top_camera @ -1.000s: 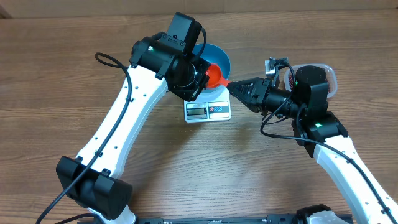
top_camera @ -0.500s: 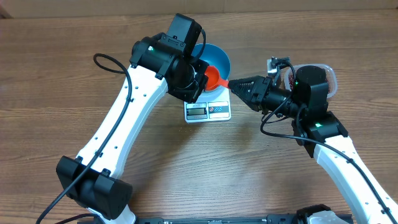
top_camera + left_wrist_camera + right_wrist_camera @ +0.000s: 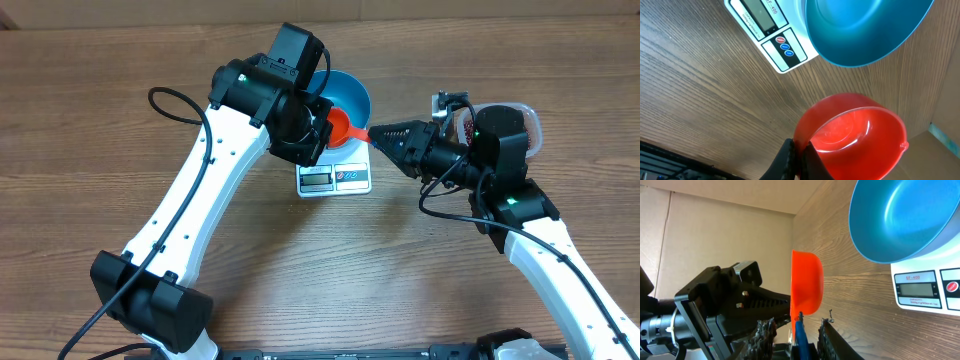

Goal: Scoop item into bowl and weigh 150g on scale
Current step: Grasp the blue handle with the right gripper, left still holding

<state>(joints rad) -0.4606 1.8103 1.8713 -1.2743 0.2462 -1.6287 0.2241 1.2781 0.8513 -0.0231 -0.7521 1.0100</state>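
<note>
An orange-red scoop (image 3: 343,124) hangs beside the blue bowl (image 3: 350,93), which stands on the white scale (image 3: 335,177). My left gripper (image 3: 322,128) is shut on the scoop's rim (image 3: 805,137), pinching the wall of the cup (image 3: 855,135). My right gripper (image 3: 378,135) is open at the scoop's other side. In the right wrist view the scoop's blue handle (image 3: 801,337) runs between its fingers (image 3: 769,332) with a gap on each side. The cup (image 3: 807,285) shows no beans. A few dark red beans (image 3: 466,125) show in the tub behind my right arm.
A clear plastic tub (image 3: 528,118) stands at the right, mostly hidden by my right arm. The scale's display (image 3: 757,12) and buttons (image 3: 785,46) face the table's front. The left arm reaches over the table from the front left.
The right jaws have opened a little off the scoop's handle. The scoop has barely moved, held by the left gripper.
</note>
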